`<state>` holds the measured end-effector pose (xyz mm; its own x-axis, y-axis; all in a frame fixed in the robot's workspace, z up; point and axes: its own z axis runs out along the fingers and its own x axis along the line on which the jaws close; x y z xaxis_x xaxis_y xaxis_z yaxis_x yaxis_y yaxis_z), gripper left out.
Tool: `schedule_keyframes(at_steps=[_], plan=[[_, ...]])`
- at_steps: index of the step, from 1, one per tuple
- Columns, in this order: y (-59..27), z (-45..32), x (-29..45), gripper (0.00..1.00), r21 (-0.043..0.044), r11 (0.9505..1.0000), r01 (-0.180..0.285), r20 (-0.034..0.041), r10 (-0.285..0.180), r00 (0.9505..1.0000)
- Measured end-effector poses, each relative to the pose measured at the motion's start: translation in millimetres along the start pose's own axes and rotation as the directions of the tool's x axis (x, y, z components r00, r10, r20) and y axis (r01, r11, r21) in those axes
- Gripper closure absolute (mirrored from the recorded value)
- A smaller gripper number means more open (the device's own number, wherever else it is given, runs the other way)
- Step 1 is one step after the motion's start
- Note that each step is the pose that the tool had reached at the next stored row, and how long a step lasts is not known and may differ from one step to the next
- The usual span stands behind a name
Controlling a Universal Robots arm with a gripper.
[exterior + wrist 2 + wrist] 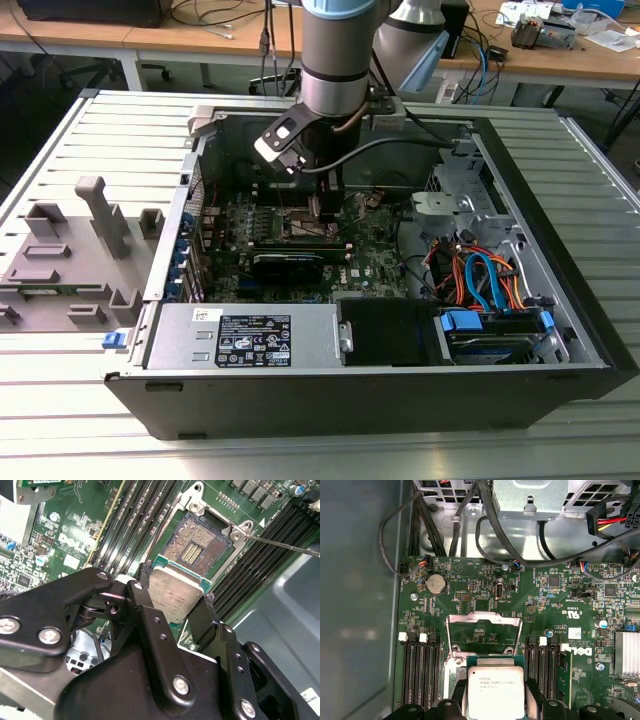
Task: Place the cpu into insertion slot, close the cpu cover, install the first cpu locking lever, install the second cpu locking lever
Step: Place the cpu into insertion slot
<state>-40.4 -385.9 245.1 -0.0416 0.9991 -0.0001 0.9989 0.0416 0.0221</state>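
Observation:
In the exterior view my gripper [328, 206] hangs inside the open computer case, low over the green circuit board [372, 262]. In both wrist views it is shut on the cpu [175, 594], a small square chip with a silvery top, held by its edges between two black fingers [139, 596]. The insertion slot [194, 546] lies open and bare just beyond the chip, which hovers tilted at its near edge. The cpu [495, 692] covers the slot in the first wrist view. The cpu cover [485, 616] stands raised behind it. A thin locking lever [285, 545] sticks out beside the slot.
Long black memory slots [420, 670] flank the socket on both sides. A black card [288, 262] lies across the board. Cables [485, 535] run along the case wall. A power supply [245, 335] and drive bay [490, 330] fill the near side. A grey fixture [70, 250] sits outside the case.

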Motion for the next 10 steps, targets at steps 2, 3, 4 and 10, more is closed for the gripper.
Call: schedule_keyframes(at_steps=[2,3,4,10], plan=[[-1.0,0.0,0.0,0.45,0.0000,1.0000,0.000,0.0000,0.000,1.0000],[-1.7,0.0,0.1,0.45,0.0000,1.0000,0.000,0.0001,0.000,1.0000],[-2.7,0.1,0.1,0.45,0.0001,1.0000,0.000,0.0001,0.000,1.0000],[-6.6,0.4,0.3,0.45,0.0001,1.0000,0.000,0.0001,0.000,1.0000]])
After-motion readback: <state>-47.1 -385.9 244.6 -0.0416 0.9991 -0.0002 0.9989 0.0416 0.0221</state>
